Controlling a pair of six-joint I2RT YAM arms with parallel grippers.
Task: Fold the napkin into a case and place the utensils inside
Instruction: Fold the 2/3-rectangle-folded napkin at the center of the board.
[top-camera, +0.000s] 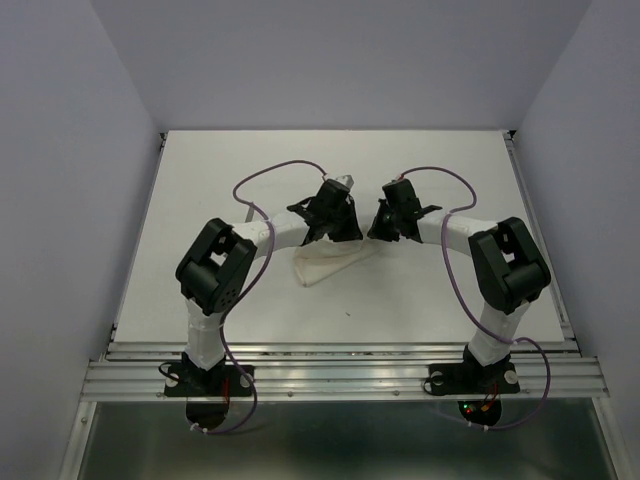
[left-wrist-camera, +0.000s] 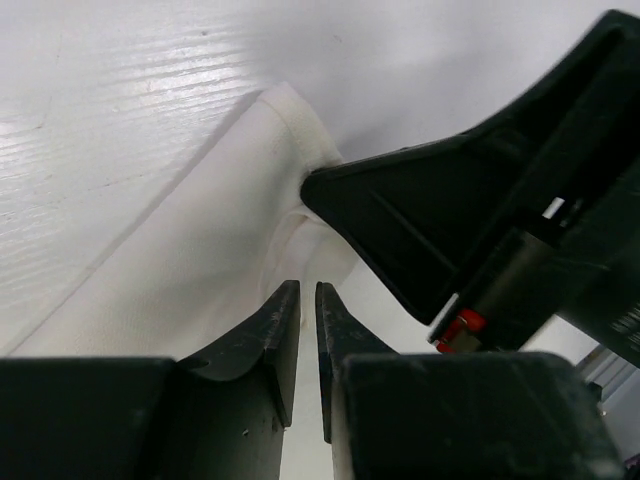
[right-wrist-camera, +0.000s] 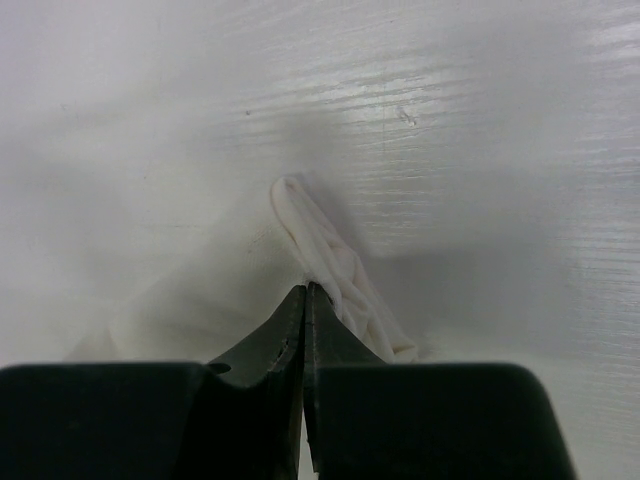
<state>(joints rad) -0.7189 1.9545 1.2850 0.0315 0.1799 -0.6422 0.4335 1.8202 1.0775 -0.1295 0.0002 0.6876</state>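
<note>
Right jaws clamped on bunched napkin (right-wrist-camera: 330, 260) corner, left jaws nearly closed, over its fold

This looked like a robotics lab cell rather than a home: a bare white table (top-camera: 200, 300) stood boxed in by plain pale walls (top-camera: 60, 200). A left arm (top-camera: 215, 270) and a right arm (top-camera: 510, 265) were bolted to an aluminium rail (top-camera: 340, 375), with purple cables (top-camera: 262, 175) looping loose. What seemed to be a small green indicator light (top-camera: 468, 407) glowed at one base.
</note>
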